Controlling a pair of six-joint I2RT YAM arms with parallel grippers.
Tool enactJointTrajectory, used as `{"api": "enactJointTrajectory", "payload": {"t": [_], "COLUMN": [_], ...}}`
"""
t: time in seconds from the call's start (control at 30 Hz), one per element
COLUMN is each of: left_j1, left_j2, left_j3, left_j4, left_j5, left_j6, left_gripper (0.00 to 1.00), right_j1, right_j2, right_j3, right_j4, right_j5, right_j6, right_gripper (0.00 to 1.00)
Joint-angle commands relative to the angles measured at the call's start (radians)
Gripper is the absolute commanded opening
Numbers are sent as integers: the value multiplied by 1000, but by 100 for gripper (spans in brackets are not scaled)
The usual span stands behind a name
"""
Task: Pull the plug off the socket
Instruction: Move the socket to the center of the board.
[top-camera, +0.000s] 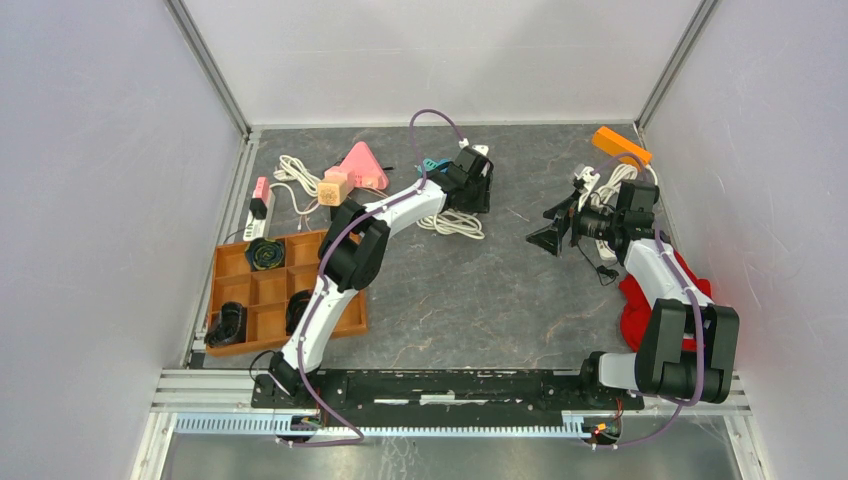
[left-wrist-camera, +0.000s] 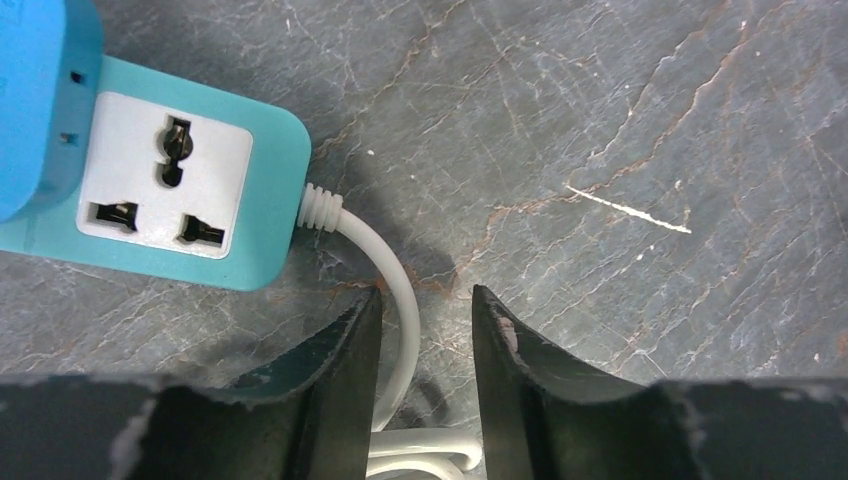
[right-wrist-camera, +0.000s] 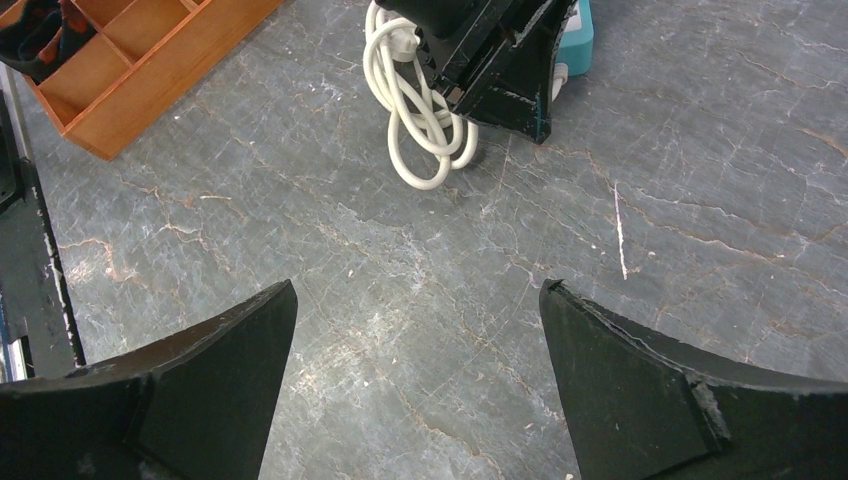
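The task is near its beginning: the blue plug (left-wrist-camera: 35, 90) sits in the teal socket strip (left-wrist-camera: 265, 200), at the far middle of the desk (left-wrist-camera: 620, 120), not pulled out. The left claw (left-wrist-camera: 425, 300) is partly open, its fingers on both sides of the strip's white cable (left-wrist-camera: 385, 255), not on the plug. The right claw (right-wrist-camera: 418, 300) is wide open and empty, well apart. The cable coil (right-wrist-camera: 400, 100) lies under the left claw and may hinder; the wooden tray (right-wrist-camera: 170, 80) stands aside.

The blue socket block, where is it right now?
In the left wrist view the teal socket block lies upper left on the table, its white cord running between the left hand's fingers.
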Motion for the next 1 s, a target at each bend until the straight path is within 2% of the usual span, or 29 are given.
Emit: {"api": "enactJointTrajectory", "payload": {"t": [0.0, 0.23, 0.4, 0.6, 0.97], "left_j1": [-4, -21, -50, -106, -201], "left_j2": [9, -6, -64, -173, -426], "left_j3": [38, 31, -34, -182, -642], "left_j4": [-1, -38, -43, -13, 216], "left_j5": [1, 3, -7, 25, 65], "left_j6": [35, 67, 110, 194, 184], "left_gripper": [42, 21, 8, 4, 4], "right_j1": [2, 3, 3, 3, 2], "right_j2": [-5, -4, -5, -6, -3], "right_j3": [45, 46, 46, 46, 42], "right_j4": [11, 7, 5, 4, 8], "right_j5": [7, 7, 4, 2, 7], "right_j6": [-18, -21, -22, -23, -18], "right_gripper": [98, 98, 98, 98, 98]}}
